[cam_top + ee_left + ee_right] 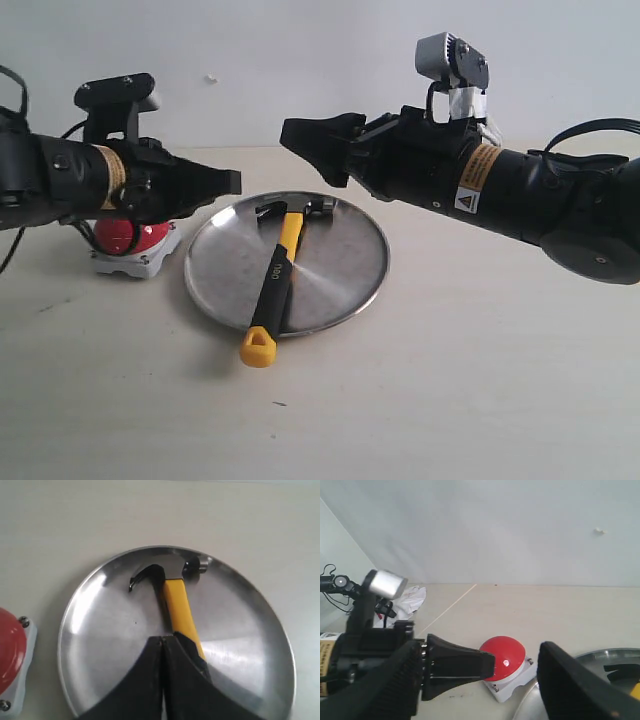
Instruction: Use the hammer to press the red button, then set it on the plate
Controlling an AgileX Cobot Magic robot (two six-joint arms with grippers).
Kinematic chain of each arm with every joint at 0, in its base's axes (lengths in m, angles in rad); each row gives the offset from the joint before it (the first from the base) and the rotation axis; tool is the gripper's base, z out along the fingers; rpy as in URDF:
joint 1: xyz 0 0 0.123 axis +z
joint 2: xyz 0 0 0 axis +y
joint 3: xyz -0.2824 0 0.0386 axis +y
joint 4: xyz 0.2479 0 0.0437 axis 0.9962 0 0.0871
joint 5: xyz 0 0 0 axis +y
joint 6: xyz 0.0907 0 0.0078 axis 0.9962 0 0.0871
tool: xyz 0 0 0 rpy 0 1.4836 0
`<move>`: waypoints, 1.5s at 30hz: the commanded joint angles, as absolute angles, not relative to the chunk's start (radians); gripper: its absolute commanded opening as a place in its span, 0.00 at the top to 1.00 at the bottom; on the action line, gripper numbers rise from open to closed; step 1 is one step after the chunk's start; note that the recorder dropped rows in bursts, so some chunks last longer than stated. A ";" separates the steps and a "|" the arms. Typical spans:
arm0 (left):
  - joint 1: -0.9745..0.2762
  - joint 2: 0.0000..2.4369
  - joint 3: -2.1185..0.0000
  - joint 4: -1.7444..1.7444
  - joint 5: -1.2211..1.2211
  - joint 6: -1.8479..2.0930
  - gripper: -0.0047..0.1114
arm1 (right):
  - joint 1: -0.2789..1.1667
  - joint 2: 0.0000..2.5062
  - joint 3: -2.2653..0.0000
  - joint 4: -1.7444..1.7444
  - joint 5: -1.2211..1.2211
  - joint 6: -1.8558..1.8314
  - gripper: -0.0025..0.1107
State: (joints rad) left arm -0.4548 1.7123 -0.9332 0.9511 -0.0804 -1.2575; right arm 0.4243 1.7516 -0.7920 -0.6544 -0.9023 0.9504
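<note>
Where the handle ends nearest you: the hammer (278, 270) pokes its yellow tip past the near rim of the plate (342, 272), out over the table (450, 400).
Hammer body: you see it lying flat, with the yellow-and-black handle running diagonally across the plate. The dark head rests just inside the far rim, claw toward the left.
Plate: round, shiny steel, set on the pale table between your two arms.
Left gripper (162, 641): jaws pressed together with nothing between them. In the exterior view it hovers at the plate's left edge, clear of the hammer.
Red button (118, 236): glossy dome on a light-grey base, just beside the plate's left rim and partly hidden from you behind the left arm.
Right gripper (308, 148): jaws spread wide and empty, raised above the plate's far side with the fingers pointing left.
Wall (300, 60): plain white, behind everything.
</note>
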 commanded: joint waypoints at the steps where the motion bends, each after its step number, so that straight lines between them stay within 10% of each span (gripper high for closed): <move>1: -0.418 1.561 -0.791 0.955 -0.207 -1.207 0.96 | 0.425 1.746 -0.795 -0.652 -0.908 0.944 0.42; 26: -0.171 0.490 -0.006 0.152 -0.454 -0.449 0.96 | 0.425 1.746 -0.795 -0.652 -0.908 0.944 0.42; 45: 0.141 0.104 0.000 0.166 0.100 -0.444 0.96 | 0.425 1.746 -0.795 -0.652 -0.908 0.944 0.42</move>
State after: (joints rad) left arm 0.1385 0.1468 -0.0035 0.1664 0.0488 -0.4536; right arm 0.4243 1.7516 -0.7920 -0.6544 -0.9017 0.9504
